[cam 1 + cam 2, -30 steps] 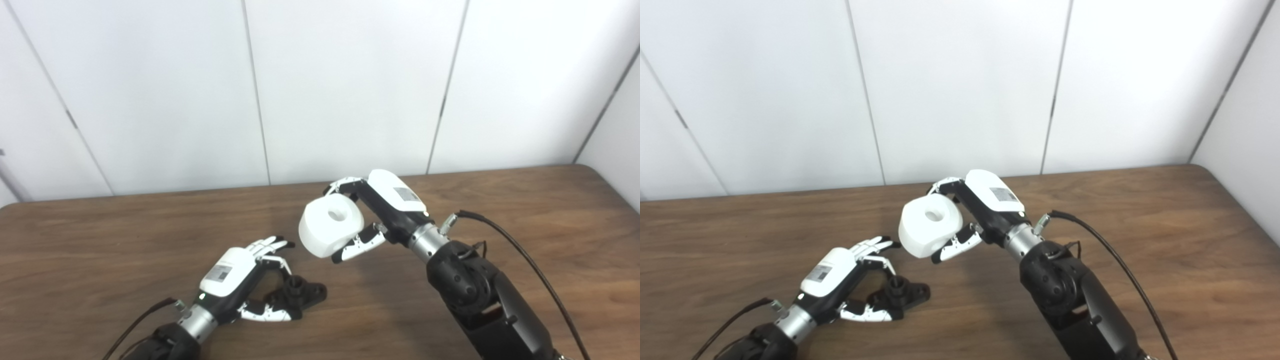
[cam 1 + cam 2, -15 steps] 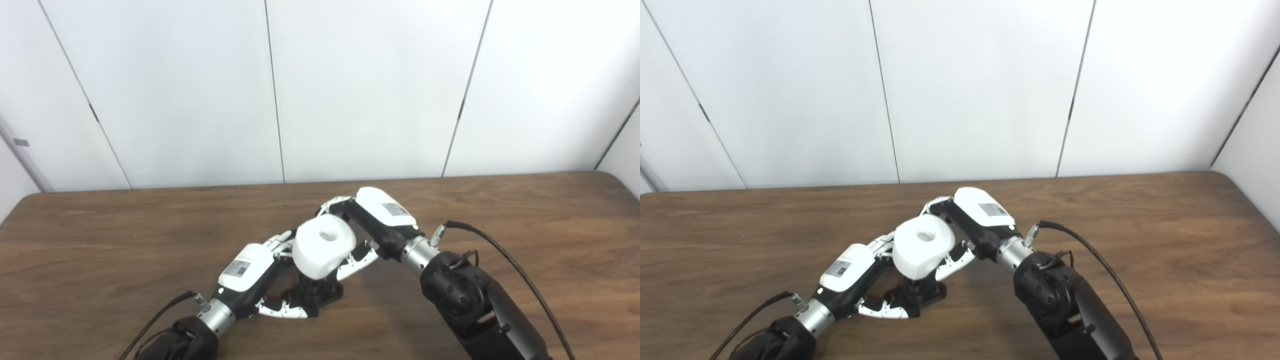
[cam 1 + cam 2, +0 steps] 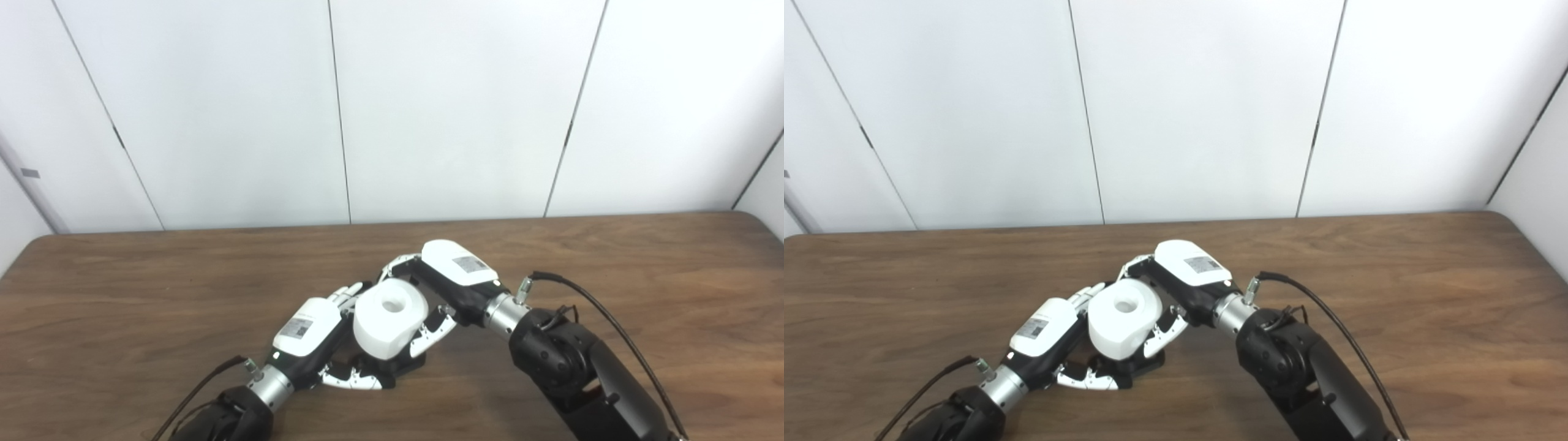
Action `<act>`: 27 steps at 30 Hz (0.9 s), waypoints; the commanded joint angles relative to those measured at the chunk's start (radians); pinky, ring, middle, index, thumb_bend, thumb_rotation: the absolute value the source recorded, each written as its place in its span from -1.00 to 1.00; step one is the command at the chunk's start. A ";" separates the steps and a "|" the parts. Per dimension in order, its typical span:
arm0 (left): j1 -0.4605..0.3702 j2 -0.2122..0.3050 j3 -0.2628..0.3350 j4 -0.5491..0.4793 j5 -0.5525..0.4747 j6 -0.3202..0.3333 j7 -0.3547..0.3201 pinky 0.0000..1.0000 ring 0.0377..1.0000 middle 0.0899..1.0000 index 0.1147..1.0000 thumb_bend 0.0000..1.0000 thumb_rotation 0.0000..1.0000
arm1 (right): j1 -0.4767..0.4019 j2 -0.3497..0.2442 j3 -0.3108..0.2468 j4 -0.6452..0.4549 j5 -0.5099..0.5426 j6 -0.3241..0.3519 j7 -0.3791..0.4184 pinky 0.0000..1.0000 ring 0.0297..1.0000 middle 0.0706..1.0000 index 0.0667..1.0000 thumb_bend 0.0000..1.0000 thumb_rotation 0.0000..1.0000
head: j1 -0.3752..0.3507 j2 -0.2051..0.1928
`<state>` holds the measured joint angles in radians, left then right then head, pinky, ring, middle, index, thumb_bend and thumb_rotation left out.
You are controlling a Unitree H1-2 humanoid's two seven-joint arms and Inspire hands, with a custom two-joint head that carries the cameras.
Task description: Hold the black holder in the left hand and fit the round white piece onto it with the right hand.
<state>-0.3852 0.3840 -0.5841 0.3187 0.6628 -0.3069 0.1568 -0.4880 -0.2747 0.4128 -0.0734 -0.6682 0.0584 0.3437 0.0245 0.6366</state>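
Near the table's [image 3: 122,294] front middle you see the round piece [image 3: 390,318] sitting directly on top of the holder [image 3: 401,365], with the left hand [image 3: 309,334] at its 9 o'clock and the right hand [image 3: 450,285] at its 2 o'clock.

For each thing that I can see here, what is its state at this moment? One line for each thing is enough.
round white piece: held in the right hand, its hole facing up, down over the black holder and hiding its post.
black holder: resting on the table, gripped by the left hand.
left hand: shut on the black holder.
right hand: shut on the round white piece.
table: bears the holder.
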 commanded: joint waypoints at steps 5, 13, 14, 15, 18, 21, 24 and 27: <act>0.068 -0.021 -0.085 0.039 0.083 0.033 -0.133 0.89 0.93 0.78 -0.17 0.05 -0.88 | -0.094 -0.045 0.005 -0.007 -0.003 -0.092 0.026 0.20 0.48 0.43 -0.11 0.04 -0.71 | 0.003 0.003; 0.073 -0.017 -0.084 0.024 0.083 0.042 -0.133 0.88 0.92 0.77 -0.17 0.05 -0.88 | -0.108 -0.062 0.011 0.002 -0.004 -0.132 0.056 0.19 0.46 0.41 -0.11 0.04 -0.72 | 0.005 0.015; 0.073 -0.017 -0.084 0.024 0.082 0.044 -0.133 0.88 0.92 0.77 -0.17 0.05 -0.88 | -0.110 -0.065 0.012 0.003 -0.005 -0.139 0.058 0.19 0.46 0.40 -0.11 0.04 -0.72 | 0.006 0.018; 0.073 -0.017 -0.084 0.024 0.082 0.044 -0.134 0.88 0.92 0.77 -0.17 0.05 -0.88 | -0.112 -0.066 0.012 0.004 -0.007 -0.143 0.060 0.19 0.46 0.40 -0.11 0.04 -0.72 | 0.006 0.018; 0.073 -0.017 -0.084 0.021 0.085 0.052 -0.136 0.88 0.92 0.78 -0.17 0.05 -0.88 | -0.120 -0.073 0.018 0.009 -0.010 -0.161 0.072 0.21 0.46 0.41 -0.11 0.04 -0.72 | 0.009 0.023; 0.074 -0.018 -0.086 0.019 0.091 0.055 -0.131 0.88 0.91 0.77 -0.17 0.05 -0.88 | -0.126 -0.079 0.022 0.014 -0.014 -0.175 0.086 0.23 0.47 0.41 -0.11 0.04 -0.72 | 0.013 0.025; 0.074 -0.021 -0.087 0.019 0.090 0.054 -0.129 0.88 0.91 0.77 -0.17 0.05 -0.88 | -0.127 -0.081 0.023 0.016 -0.014 -0.182 0.097 0.24 0.47 0.42 -0.11 0.04 -0.72 | 0.016 0.029; 0.074 -0.024 -0.086 0.016 0.083 0.058 -0.138 0.89 0.92 0.78 -0.17 0.05 -0.88 | -0.126 -0.079 0.032 0.019 -0.011 -0.185 0.114 0.25 0.47 0.42 -0.11 0.04 -0.72 | 0.017 0.030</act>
<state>-0.3766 0.3826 -0.5883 0.3001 0.6630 -0.2832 0.1568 -0.5676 -0.3404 0.4399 -0.0437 -0.6795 -0.0936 0.4434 0.0414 0.6657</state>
